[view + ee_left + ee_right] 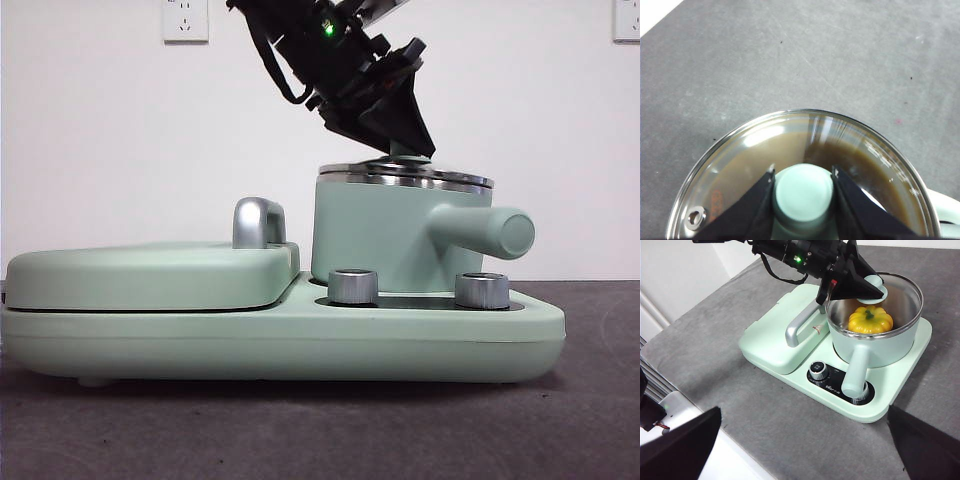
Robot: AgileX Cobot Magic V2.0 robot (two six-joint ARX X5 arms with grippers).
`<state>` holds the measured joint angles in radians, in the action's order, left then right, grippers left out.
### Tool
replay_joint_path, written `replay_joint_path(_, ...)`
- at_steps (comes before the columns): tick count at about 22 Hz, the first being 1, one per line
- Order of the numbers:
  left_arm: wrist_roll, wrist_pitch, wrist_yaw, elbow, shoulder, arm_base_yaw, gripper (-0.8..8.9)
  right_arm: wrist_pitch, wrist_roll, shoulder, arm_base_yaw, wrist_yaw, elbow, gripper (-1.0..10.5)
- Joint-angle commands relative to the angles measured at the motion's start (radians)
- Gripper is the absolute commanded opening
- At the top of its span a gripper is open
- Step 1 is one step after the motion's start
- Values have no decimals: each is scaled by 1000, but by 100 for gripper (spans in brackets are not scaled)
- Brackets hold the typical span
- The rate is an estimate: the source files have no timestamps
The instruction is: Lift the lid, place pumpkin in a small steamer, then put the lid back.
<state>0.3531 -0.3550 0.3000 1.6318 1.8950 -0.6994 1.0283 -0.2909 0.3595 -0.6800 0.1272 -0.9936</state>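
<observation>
The small steamer stands on the right half of the base, its stub handle pointing toward the front camera's right. The pumpkin sits inside it, seen through the glass in the right wrist view and hidden in the front view. The lid lies on the pot's rim. My left gripper comes down from above and is shut on the lid's mint knob, one jaw on each side. The lid's chrome rim shows around the knob. My right gripper is open and empty, held back above the table's near side.
The wide mint-green base carries two chrome dials in front of the pot. The flat griddle cover with its chrome handle fills the base's left half. Grey table surface surrounds the base.
</observation>
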Motion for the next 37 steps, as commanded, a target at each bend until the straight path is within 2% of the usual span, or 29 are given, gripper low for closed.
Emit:
replay_joint_path(1, -2, -16, 42, 16, 37, -6, 15, -11, -16, 4, -7, -5, -8, 537)
replay_joint_path(7, -31, -47, 42, 16, 37, 36, 17, -12, -17, 4, -7, -8, -8, 537)
replay_joint_path(9, -32, -49, 41, 16, 37, 39, 62, -12, -18, 4, -7, -23, -8, 537)
replay_joint_path(11, -34, -45, 41, 17, 37, 39, 216, -12, -18, 4, -7, -23, -8, 537)
replay_joint_path(13, -76, -50, 41, 28, 35, 39, 434, -12, -18, 4, -7, -24, -8, 537)
replay_joint_path(15, -114, -61, 41, 51, 20, 39, 557, -11, -18, 4, -7, -24, -8, 537)
replay_joint_path(16, -123, -74, 40, 66, 6, 39, 572, -11, -18, 4, -7, -24, -8, 537)
replay_joint_path(20, -171, -285, 41, 146, -88, 45, 560, -11, -16, 4, -7, -23, -8, 537)
replay_joint_path(23, -254, -483, 41, 152, -209, 64, 558, -11, -16, 4, -7, -23, -8, 537)
replay_joint_path(28, -249, -833, 41, 134, -383, 127, 553, -11, -14, 4, -7, -24, -8, 537)
replay_joint_path(31, -229, -851, 54, 40, -520, 170, 484, -10, -13, 4, -7, -27, -8, 537)
replay_joint_path(37, -229, -752, 124, -259, -809, 243, 465, -11, -13, 4, -7, -32, -8, 537)
